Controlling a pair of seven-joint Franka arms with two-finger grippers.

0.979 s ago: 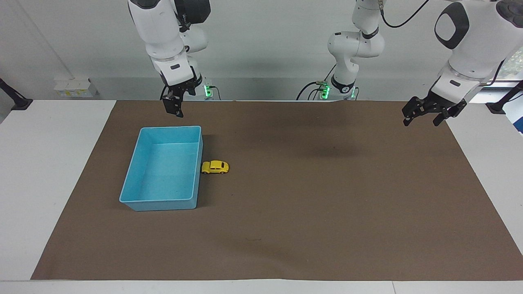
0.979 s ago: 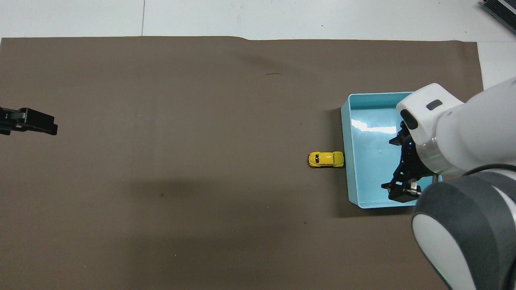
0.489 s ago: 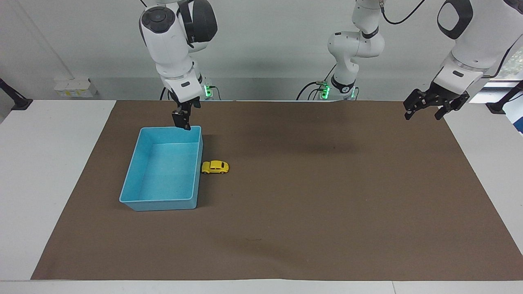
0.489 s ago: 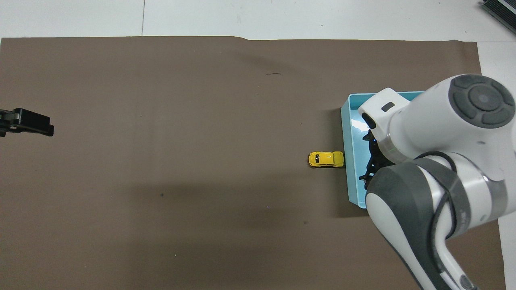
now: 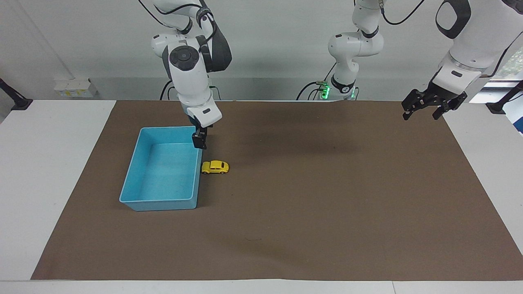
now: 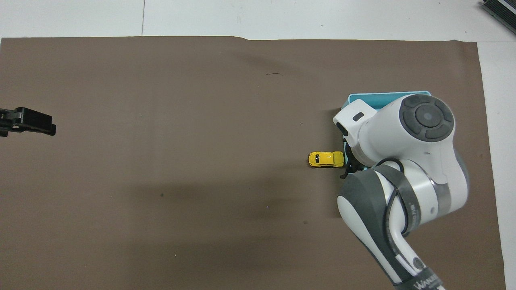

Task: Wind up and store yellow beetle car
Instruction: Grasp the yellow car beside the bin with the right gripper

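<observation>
Reaching for the yellow car (image 5: 215,167) looks like the step in hand: the right gripper (image 5: 199,141) hangs over the blue bin (image 5: 135,192) at its rim, close to the toy, and its jaws are parted. The car sits on the brown mat (image 5: 327,204), touching the bin's wall toward the left arm's end. Next, I judge, the gripper must come down over the car. The left gripper (image 5: 423,105) waits with jaws released over the mat's edge. The white worktop (image 5: 41,163) fronts a pale wall.
</observation>
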